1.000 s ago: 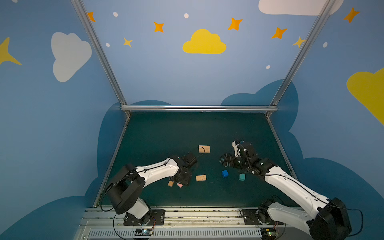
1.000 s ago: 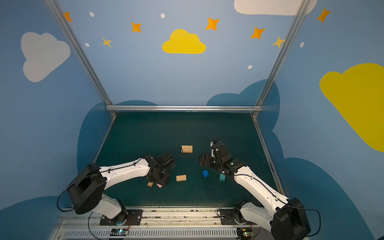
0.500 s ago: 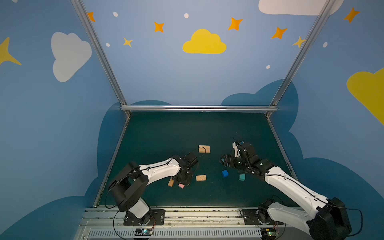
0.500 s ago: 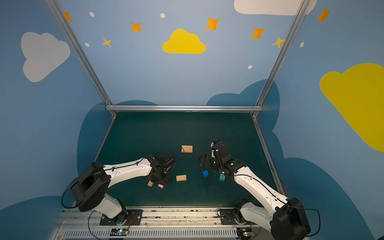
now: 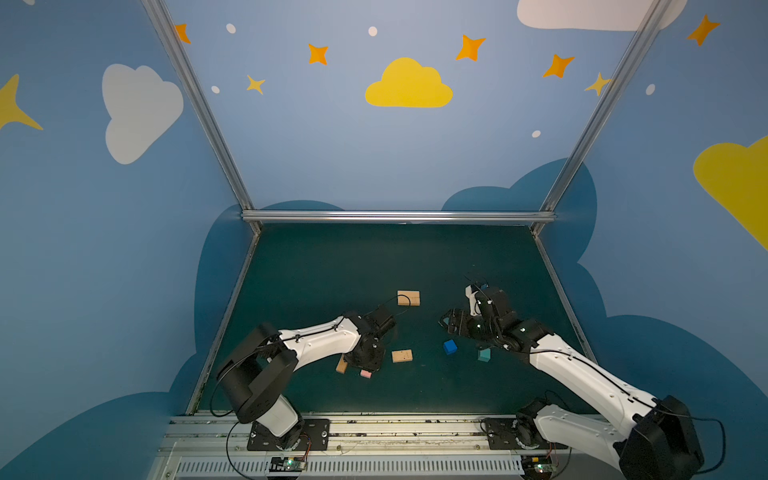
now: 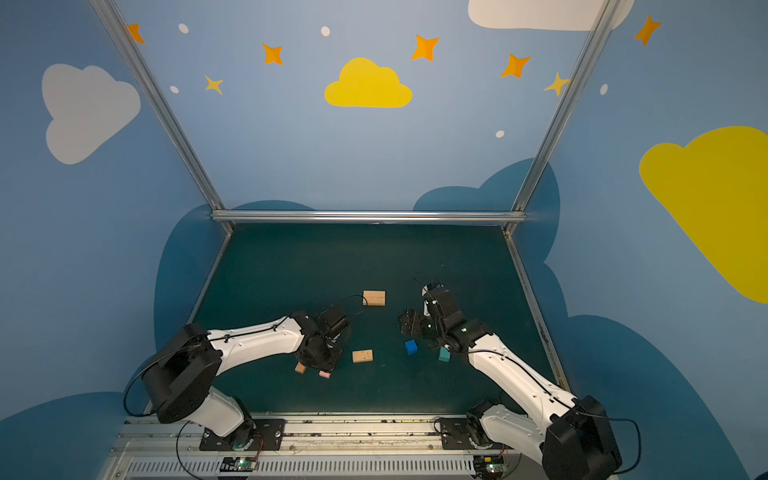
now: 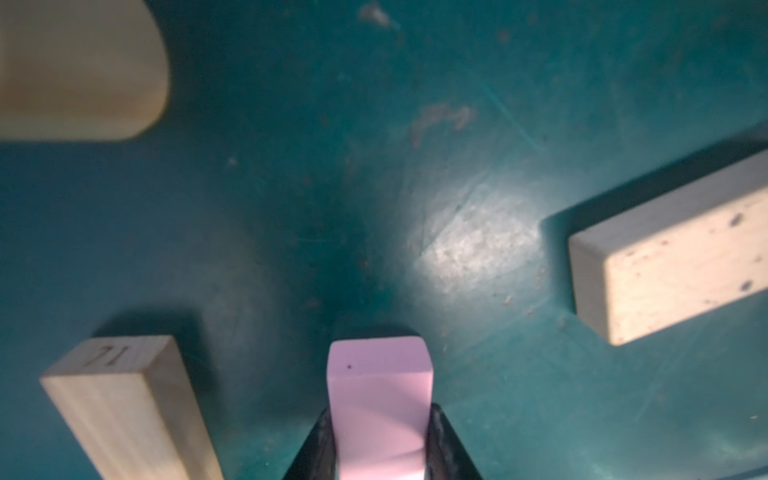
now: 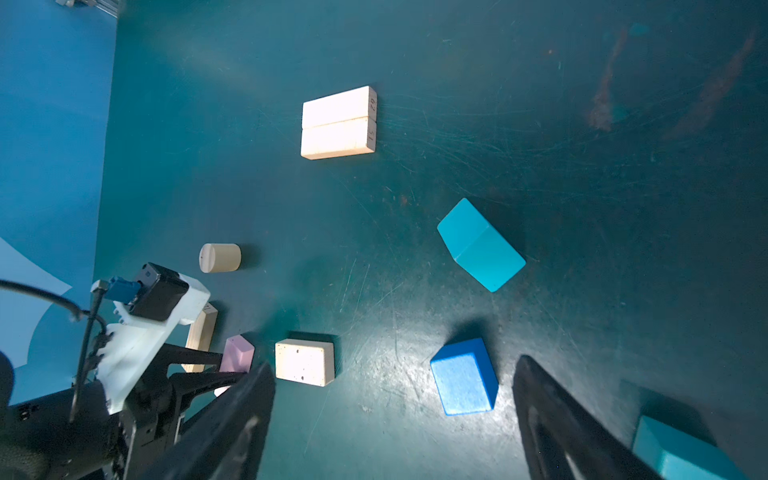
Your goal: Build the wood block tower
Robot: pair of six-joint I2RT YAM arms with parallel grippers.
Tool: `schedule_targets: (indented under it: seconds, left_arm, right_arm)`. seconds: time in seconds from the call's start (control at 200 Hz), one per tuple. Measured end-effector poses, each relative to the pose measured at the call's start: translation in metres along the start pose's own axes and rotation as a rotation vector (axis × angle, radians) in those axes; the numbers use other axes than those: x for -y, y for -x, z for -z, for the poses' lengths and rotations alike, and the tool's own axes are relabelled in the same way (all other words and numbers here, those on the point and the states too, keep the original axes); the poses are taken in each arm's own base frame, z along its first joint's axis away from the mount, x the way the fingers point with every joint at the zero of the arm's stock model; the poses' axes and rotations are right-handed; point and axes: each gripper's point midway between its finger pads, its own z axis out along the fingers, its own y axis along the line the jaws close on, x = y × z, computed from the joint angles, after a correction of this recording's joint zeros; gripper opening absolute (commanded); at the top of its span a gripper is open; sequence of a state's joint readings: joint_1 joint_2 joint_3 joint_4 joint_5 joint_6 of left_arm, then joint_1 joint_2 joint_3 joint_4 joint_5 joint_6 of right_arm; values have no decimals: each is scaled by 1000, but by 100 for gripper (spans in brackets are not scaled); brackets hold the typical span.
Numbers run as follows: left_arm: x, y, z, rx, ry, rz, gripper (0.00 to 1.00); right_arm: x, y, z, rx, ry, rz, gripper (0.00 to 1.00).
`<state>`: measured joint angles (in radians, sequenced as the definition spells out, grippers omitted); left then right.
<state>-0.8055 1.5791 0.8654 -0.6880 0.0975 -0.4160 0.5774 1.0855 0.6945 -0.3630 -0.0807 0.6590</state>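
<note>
Blocks [image 5: 402, 355] lie scattered flat on the green surface [image 5: 332, 266], with two tan bars [image 5: 408, 298] side by side and touching toward the back. Near the front, the left pincer [image 7: 380, 415] is closed onto both sides of the pink bar [image 7: 378, 374], low at the surface beside another tan bar [image 7: 124, 407]. Well apart, the right pincer [image 8: 395, 365] gapes wide, empty, near the blue cube [image 8: 463, 376].

the white left arm [image 5: 316, 343] reaches low and forward, wrist bent down. the left pincer [image 7: 380, 413] points downward, its black fingers [image 7: 316, 449] pressed on both sides of a small pink wooden bar [image 7: 378, 374]. the white right arm [image 5: 582, 374] stretches forward; the right pincer [image 8: 393, 365] tilts down, jaws spread wide.
</note>
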Motion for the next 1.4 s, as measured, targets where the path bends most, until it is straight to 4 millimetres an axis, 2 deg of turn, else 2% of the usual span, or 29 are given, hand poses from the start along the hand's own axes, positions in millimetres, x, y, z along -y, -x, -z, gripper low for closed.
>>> schedule_targets:
  seconds: [0.1,0.461,0.616,0.791,0.901,1.031,1.192,1.287,1.402]
  left_arm:
    - [0,0,0,-1,0,8,42]
    - [-1,1,1,0,10,28,7]
    - [5,11,15,12,6,37,5]
    - [20,47,59,98,-17,37,5]
    - [24,81,95,164,-38,52,5]
    - [28,120,120,211,-50,75,5]
    - [41,168,123,226,-51,85,5]
    - [48,193,112,216,-45,88,5]
    - [49,209,93,186,-31,110,5]
  right_arm:
    - [-1,1,1,5,3,0,88]
    - [-1,2,5,19,10,-12,88]
    - [-1,5,9,34,12,-15,88]
    - [0,8,14,52,15,-17,88]
    - [1,11,19,68,18,-20,88]
    - [8,6,18,66,7,-27,88]
    - [17,1,17,54,-15,-39,88]
    - [19,3,18,59,-19,-43,88]
    - [23,5,18,64,-27,-45,88]
